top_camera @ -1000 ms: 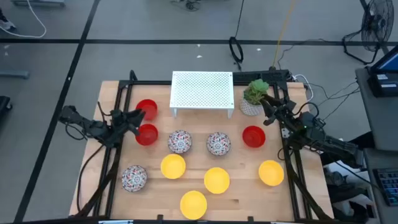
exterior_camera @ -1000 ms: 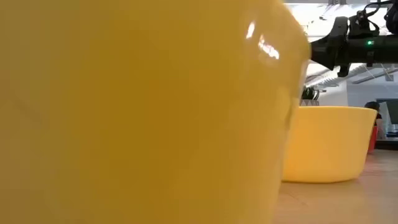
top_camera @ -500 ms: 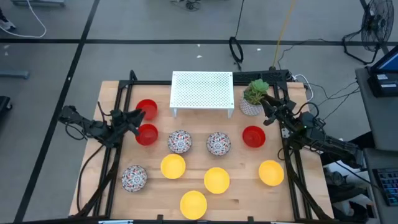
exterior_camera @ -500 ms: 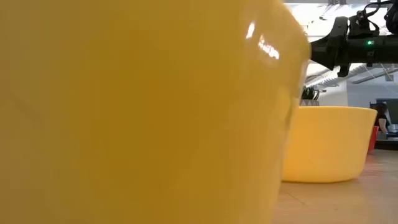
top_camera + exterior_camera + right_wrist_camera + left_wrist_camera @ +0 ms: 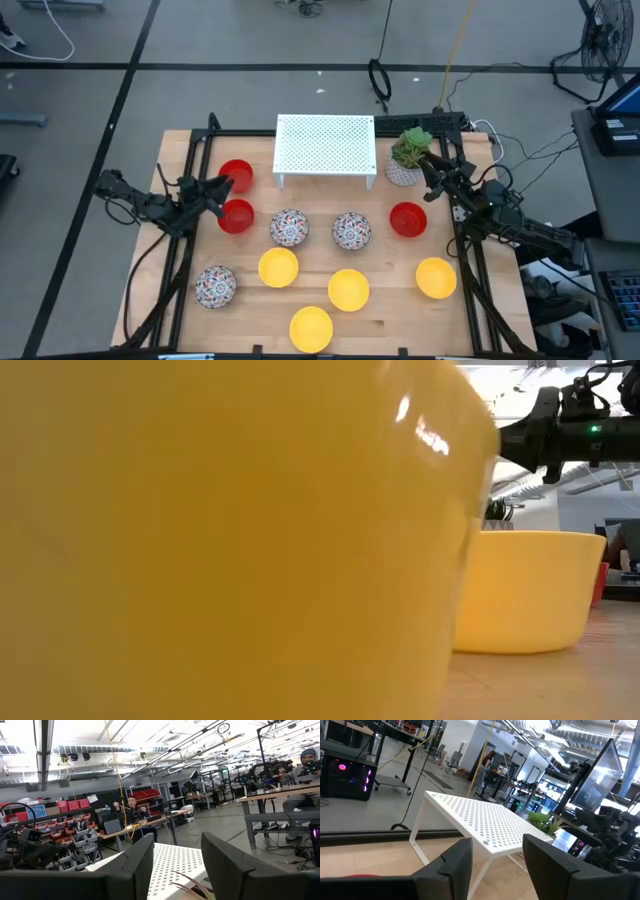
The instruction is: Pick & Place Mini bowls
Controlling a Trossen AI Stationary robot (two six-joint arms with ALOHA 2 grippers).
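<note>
Both arms are waiting at the wooden worktop (image 5: 390, 305) edges, since no bowl is being carried. The left gripper (image 5: 222, 193), fingers parted and empty, is hovering beside two glossy red mini bowls (image 5: 236, 216). The right gripper (image 5: 431, 170), likewise spread empty, is hanging near the potted green plant (image 5: 408, 152).

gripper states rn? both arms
Left gripper: open, empty, at the table's left edge by the red bowls.
Right gripper: open, empty, at the right edge near the potted plant.

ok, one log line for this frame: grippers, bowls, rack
left gripper: open, empty, by red bowl | right gripper: open, empty, by plant pot | rack: no bowls on top
</note>
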